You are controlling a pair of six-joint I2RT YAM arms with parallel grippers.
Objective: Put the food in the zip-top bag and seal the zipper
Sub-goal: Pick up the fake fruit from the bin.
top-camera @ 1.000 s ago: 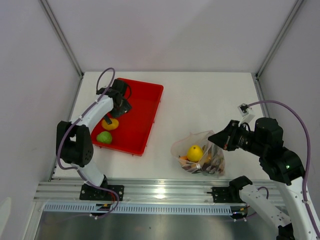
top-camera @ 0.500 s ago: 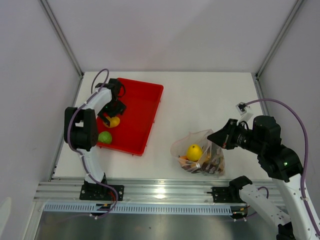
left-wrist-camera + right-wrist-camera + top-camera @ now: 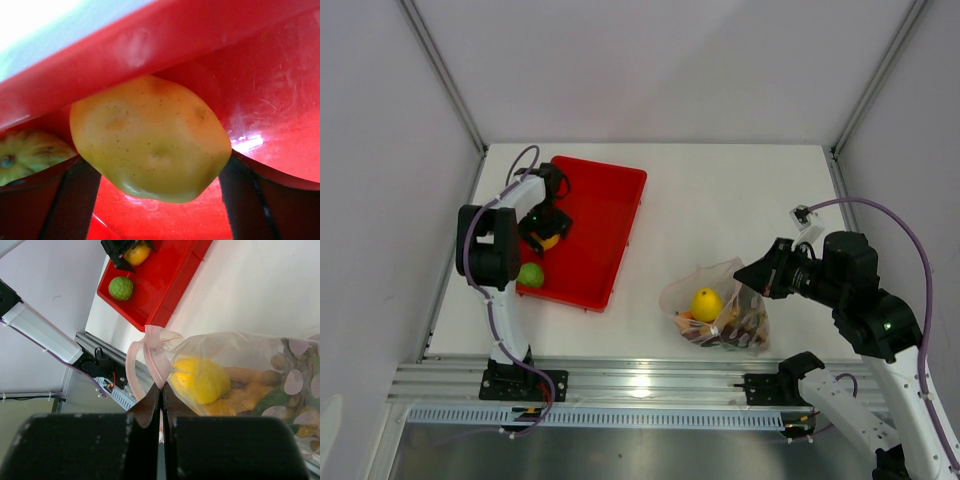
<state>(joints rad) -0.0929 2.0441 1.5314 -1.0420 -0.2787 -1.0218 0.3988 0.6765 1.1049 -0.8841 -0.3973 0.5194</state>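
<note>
Top view, left tool (image 3: 544, 224): down inside the red tray (image 3: 610, 215), right over the orange fruit (image 3: 550, 240) by the tray's left wall.
Top view, lime (image 3: 530, 275): lies in the tray's near left corner, close to the left arm, with nothing touching it.
Top view, zip-top bag (image 3: 678, 295): sits on the desk (image 3: 720, 190), well apart from the tray. The yellow fruit (image 3: 707, 303) and a jumble of smaller brownish and orange food are already inside.
Top view, right tool (image 3: 742, 274): at the bag's upper right edge.
Left wrist view, tool state: the jaws are wide, with one of the fingers (image 3: 75, 200) on each side of the orange fruit, which fills the gap. I cannot tell whether the pads press on it yet. The fruit rests against the tray wall and the lime peeps in at the left.
Right wrist view, tool state: the jaws are pressed together on the pinkish zipper (image 3: 154, 360), holding the mouth up. The strip gapes in a loop, so the bag is unsealed.
Done, as I judge it: most of the food is bagged.
Left to do: the orange fruit and the lime must go in, and then the zipper must be pressed closed along its whole length.
</note>
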